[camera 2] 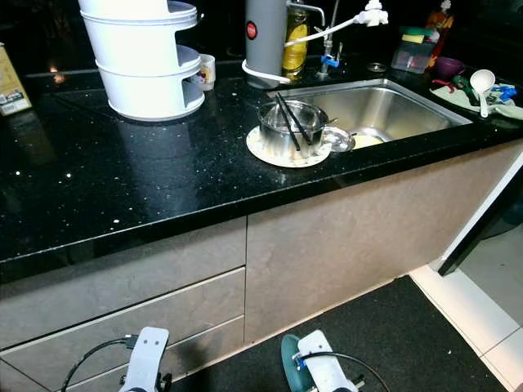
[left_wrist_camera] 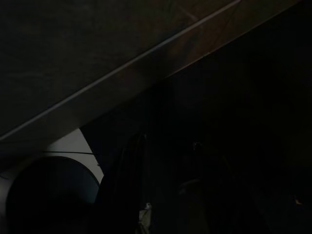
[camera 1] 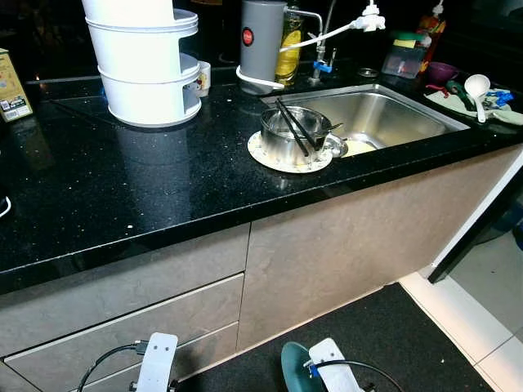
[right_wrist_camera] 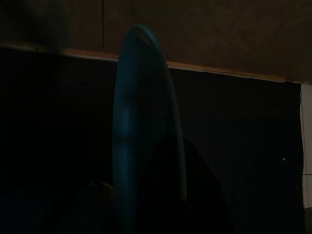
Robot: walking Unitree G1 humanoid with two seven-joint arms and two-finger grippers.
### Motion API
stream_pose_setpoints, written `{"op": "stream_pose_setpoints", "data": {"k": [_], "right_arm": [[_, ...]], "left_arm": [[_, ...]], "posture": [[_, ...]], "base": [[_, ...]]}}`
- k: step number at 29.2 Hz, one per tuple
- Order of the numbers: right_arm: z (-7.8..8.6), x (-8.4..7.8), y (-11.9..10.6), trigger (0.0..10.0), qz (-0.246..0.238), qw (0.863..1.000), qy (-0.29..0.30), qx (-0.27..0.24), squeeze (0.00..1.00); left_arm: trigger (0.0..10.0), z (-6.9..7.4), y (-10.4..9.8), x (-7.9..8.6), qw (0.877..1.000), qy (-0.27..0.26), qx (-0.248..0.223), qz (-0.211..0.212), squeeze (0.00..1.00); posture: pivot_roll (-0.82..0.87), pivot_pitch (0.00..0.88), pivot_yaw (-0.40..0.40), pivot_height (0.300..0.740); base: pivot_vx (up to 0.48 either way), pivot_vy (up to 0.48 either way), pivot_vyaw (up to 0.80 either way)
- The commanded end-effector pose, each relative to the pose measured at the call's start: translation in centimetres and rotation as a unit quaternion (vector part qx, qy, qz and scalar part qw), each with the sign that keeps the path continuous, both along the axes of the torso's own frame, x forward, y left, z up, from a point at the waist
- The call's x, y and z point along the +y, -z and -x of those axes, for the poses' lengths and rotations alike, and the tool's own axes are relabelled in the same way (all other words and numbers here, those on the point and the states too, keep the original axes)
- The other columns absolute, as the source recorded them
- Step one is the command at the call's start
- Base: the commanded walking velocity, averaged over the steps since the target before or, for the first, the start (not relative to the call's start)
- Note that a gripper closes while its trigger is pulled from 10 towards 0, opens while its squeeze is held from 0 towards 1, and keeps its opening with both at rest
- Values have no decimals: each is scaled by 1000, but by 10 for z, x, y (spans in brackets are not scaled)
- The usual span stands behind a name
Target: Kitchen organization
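Down by the cabinet front, the right gripper (right_wrist_camera: pixel 146 195) seems clamped on a teal plate (right_wrist_camera: pixel 141 131) held edge-on, long axis along the fingers, while the idle left gripper's (left_wrist_camera: pixel 161 195) opening is unreadable.

I can read no word or number anywhere. The box (camera 1: pixel 11 86) at my far left of the sink (camera 1: pixel 372 114) carries print and a small dark code patch, too small to make out. The grey canister (camera 1: pixel 260 41) just behind the sink bears a round red badge, its mark unreadable.
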State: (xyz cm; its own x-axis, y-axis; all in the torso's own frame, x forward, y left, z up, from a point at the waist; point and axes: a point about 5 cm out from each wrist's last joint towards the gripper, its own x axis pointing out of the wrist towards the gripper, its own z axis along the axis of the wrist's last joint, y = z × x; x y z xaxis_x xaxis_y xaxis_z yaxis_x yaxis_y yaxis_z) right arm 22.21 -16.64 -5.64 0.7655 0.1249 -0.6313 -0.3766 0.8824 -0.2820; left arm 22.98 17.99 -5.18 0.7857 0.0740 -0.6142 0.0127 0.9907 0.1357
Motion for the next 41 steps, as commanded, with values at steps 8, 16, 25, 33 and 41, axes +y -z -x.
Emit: {"op": "stream_pose_setpoints", "data": {"k": [8,16,25,33,41], "right_arm": [[32,-9,22,10000,15,996,21,86,0],[51,-10,32,10000,18,991,26,133,0],[56,-14,34,10000,11,989,45,144,0],[56,-12,34,10000,-9,989,61,138,0],[54,-8,32,10000,-38,989,82,115,0]], "left_arm": [[10000,16,11,8,999,3,42,-3,0],[10000,23,14,6,999,7,46,-2,0],[10000,26,15,6,999,12,47,-4,0],[10000,26,13,7,999,13,35,-3,0],[10000,23,11,6,999,21,31,-5,0]], "posture": [[-17,117,-63,740],[-9,138,-61,740],[-8,135,-65,740],[-6,130,-64,740],[-6,124,-59,740]], "base": [[0,0,0],[0,0,0],[0,0,0],[0,0,0],[0,0,0]]}}
